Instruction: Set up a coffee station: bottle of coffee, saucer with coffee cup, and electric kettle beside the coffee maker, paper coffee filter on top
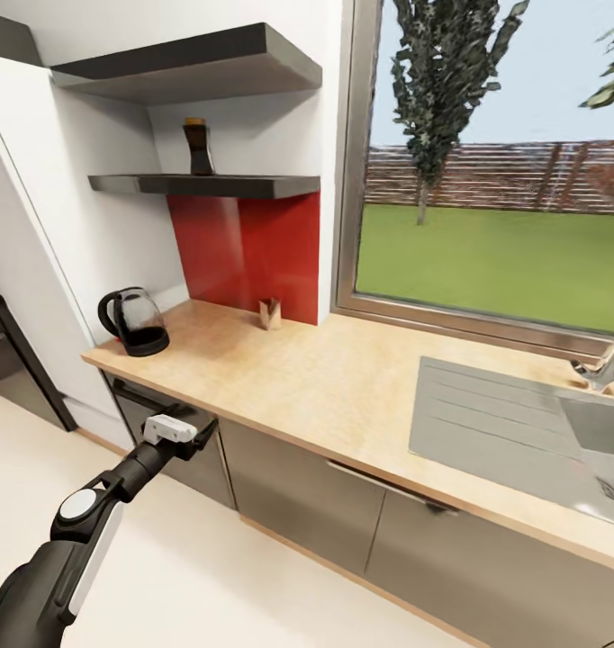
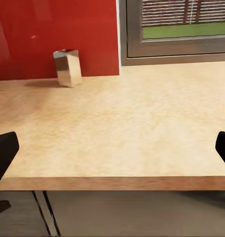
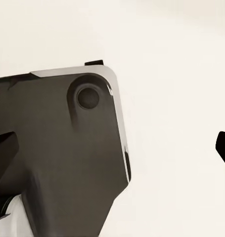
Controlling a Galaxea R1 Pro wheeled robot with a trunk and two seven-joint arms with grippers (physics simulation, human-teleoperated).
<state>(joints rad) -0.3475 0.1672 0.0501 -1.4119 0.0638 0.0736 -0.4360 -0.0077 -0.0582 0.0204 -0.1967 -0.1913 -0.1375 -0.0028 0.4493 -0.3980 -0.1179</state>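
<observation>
Kitchen corner beside a wide window onto a green lawn: a long light beige wood-grain countertop [image 1: 343, 387] runs over dark grey cabinets [image 1: 298, 495], backed by a glossy red splash panel [image 1: 244, 252]. At far left, the robot's left arm reaches up from the pale floor, its left gripper [image 1: 194, 436] level with the counter's front edge and just below it. From the left wrist camera the two black fingertips [image 2: 3, 153] stand wide apart at either side, with nothing between them but bare worktop. A rounded clear glass electric kettle [image 1: 134, 321] with a black base, black loop handle and dark liquid inside sits on the counter's left end, close to the white wall. Above it, a small dark brown waisted bottle of coffee [image 1: 198, 147] with a tan cap stands upright on the lower of two dark grey floating shelves [image 1: 208, 185]. A small shiny metal object [image 1: 270, 313] stands against the red panel; what it is cannot be told. At right, a grey steel sink [image 1: 523, 432] with drainer is set into the counter under the window. The right gripper [image 3: 117, 150], seen by the right wrist camera, has its black fingertips spread wide over a dark grey robot part and pale floor, holding nothing.
</observation>
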